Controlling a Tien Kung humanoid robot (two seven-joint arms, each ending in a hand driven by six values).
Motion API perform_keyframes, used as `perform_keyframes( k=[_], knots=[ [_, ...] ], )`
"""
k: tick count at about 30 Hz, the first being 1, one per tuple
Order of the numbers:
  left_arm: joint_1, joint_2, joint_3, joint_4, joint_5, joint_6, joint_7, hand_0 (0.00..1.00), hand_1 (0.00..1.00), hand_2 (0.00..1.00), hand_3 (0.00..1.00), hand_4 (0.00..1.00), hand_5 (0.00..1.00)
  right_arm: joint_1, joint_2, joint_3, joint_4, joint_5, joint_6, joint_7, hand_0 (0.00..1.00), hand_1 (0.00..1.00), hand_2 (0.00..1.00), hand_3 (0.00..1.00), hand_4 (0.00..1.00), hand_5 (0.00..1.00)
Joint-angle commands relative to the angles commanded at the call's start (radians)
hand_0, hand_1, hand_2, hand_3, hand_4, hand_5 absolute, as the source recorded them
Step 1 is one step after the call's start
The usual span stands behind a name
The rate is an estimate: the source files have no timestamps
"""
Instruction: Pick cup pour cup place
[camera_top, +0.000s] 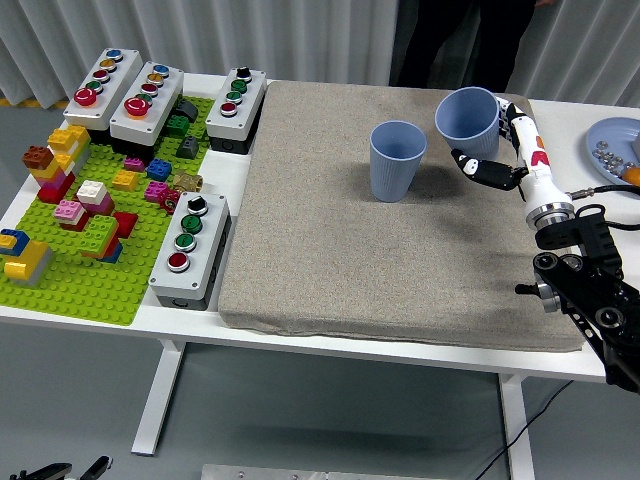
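Here the right robot hand (497, 142) grips a blue cup (468, 118) over the grey mat (380, 250).
A second blue cup (397, 160) stands upright on the mat, just left of the held cup. Left of the mat sit button boxes (190, 250) and a green brick board (90, 220); right of it, a plate (612, 145).
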Motion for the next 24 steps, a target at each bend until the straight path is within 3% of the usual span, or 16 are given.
perform_keyframes(
  k=[24],
  knots=[
    [-0.007, 0.000, -0.001, 0.000, -0.001, 0.000, -0.001, 0.762, 0.779, 0.822, 0.719, 0.506, 0.986, 0.034, 0.004, -0.011, -0.019, -0.091, -0.007, -0.009, 0.722, 0.660, 0.564, 0.639, 0.658, 0.053]
  ],
)
